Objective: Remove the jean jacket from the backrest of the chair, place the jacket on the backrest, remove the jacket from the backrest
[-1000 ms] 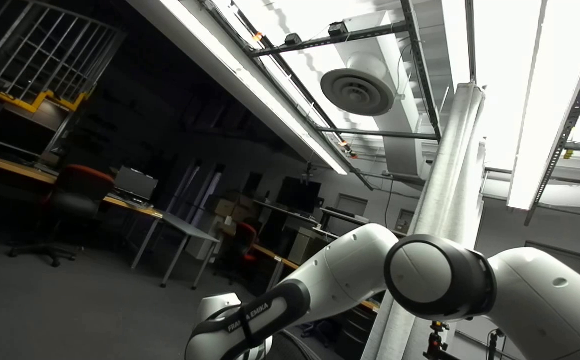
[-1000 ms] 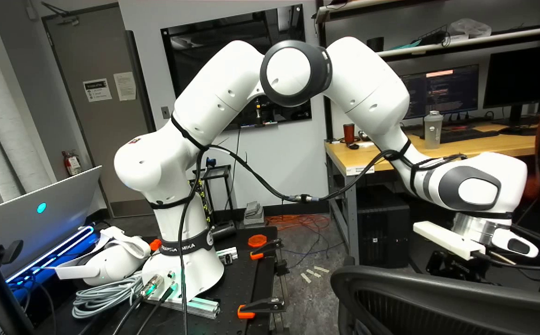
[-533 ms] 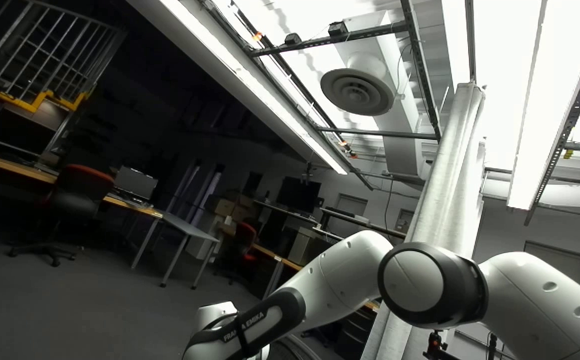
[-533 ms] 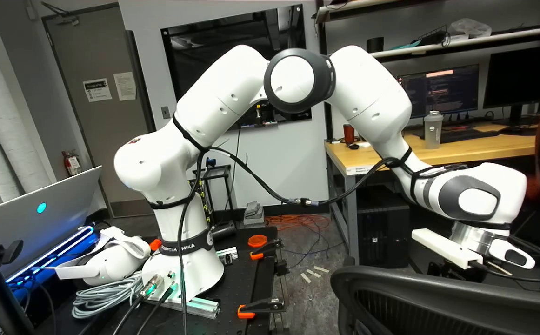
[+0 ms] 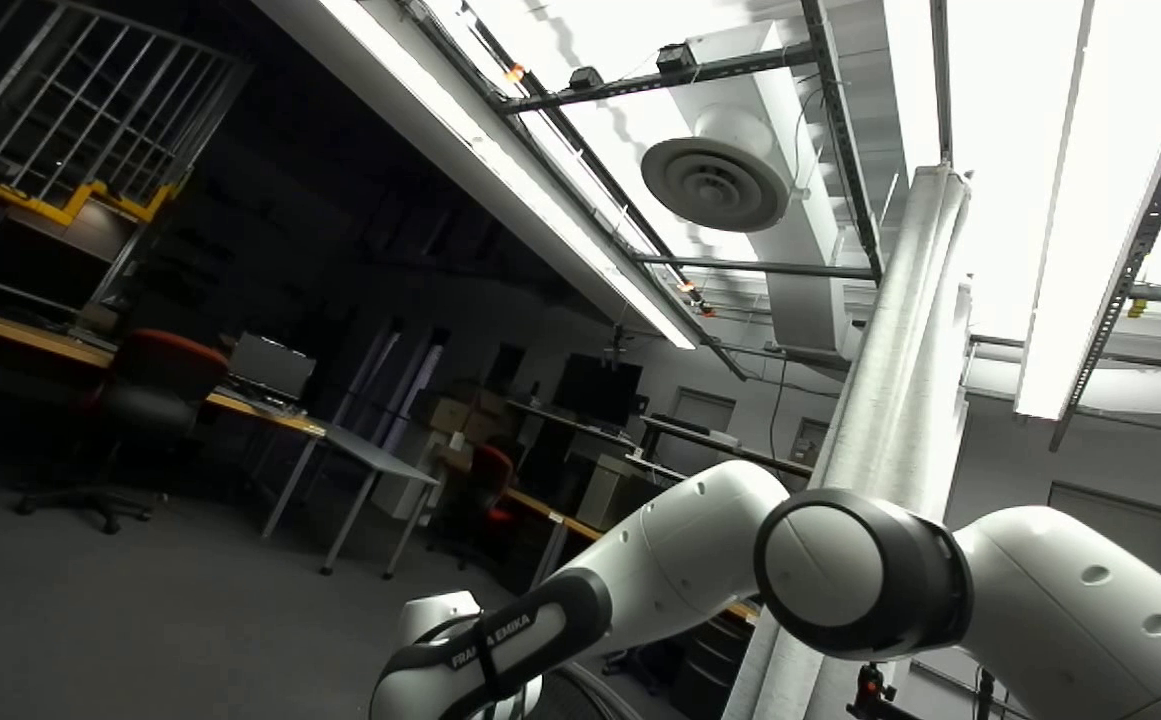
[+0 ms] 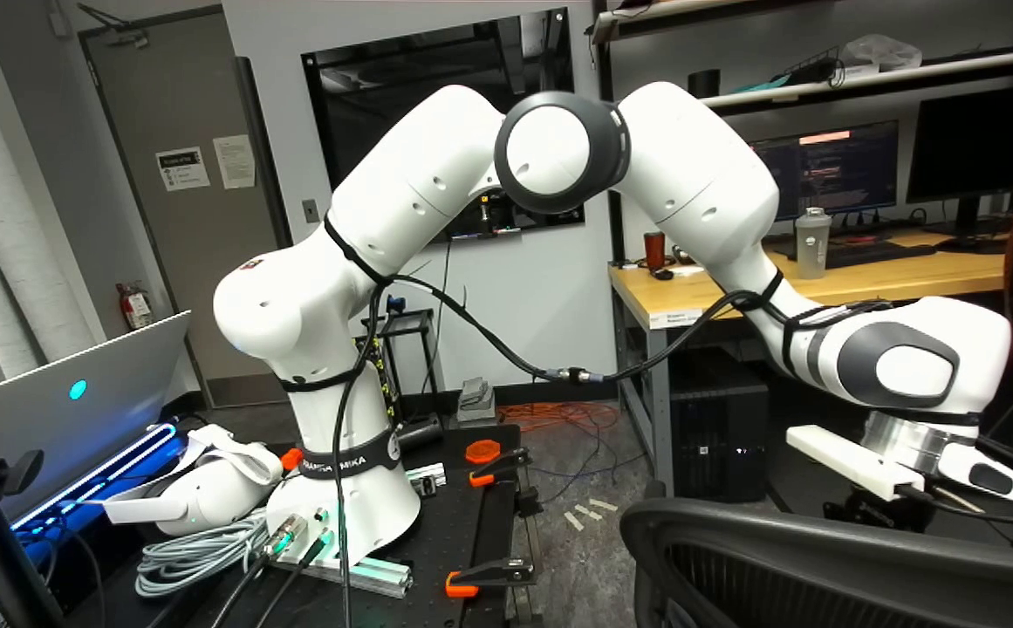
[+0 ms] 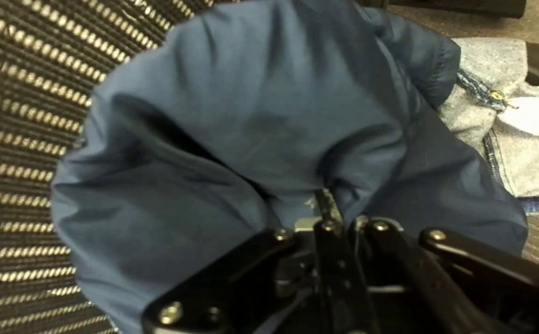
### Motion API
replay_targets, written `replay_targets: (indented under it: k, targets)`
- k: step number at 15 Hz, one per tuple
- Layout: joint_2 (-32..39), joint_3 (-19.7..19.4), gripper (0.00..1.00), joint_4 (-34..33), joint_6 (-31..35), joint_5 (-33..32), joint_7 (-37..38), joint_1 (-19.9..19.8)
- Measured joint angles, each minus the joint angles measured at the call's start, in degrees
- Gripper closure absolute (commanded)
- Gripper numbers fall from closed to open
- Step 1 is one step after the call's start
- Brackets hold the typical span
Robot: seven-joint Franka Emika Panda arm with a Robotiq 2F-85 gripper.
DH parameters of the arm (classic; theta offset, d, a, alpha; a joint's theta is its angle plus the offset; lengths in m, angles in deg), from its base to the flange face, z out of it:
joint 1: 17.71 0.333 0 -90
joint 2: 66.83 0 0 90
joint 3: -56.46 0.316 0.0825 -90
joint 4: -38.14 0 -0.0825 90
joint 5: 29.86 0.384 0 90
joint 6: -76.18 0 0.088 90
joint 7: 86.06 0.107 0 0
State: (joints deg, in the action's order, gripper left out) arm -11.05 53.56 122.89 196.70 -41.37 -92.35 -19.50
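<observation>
In the wrist view the jean jacket [image 7: 269,93] lies bunched, its smooth dark-blue side up, with a pale grey denim part [image 7: 534,162] spreading to the right. My gripper [image 7: 343,208] is shut on it: folds of the blue cloth run together at the fingertips. Ribbed mesh of the chair [image 7: 28,153] shows beside the jacket on the left. An exterior view has the dark rounded backrest [image 6: 829,534] in front, and my wrist is low behind it. There the fingers and the jacket are hidden behind the backrest.
A wooden desk [image 6: 899,262] with a shaker bottle [image 6: 812,242] stands behind the arm. Cables [image 6: 995,515] hang from the wrist near the backrest. A laptop [image 6: 78,392] and a white headset [image 6: 209,484] are beside the robot's base.
The arm first dipped lower behind the backrest. Over the last half second the wrist has risen slightly and shifted to the right in an exterior view. The backrest has stayed put.
</observation>
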Motion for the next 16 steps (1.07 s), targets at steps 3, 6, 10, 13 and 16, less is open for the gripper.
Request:
replay_targets:
  k: [3, 6, 10, 13, 16]
  targets:
    - [-0.34, -0.08, 0.99, -0.68, 0.29, 0.0, 1.3, 0.01]
    - [-1.78, -0.07, 0.99, -0.66, 1.67, 0.04, 2.95, 0.15]
    - [-6.05, 0.21, 0.99, -0.44, 2.75, 0.96, 5.31, 0.53]
    - [-10.34, 0.37, 0.99, -0.35, 2.76, 1.48, 7.16, 1.03]
    - [-14.23, 0.41, 0.99, -0.37, 2.72, 2.16, 8.93, 1.33]
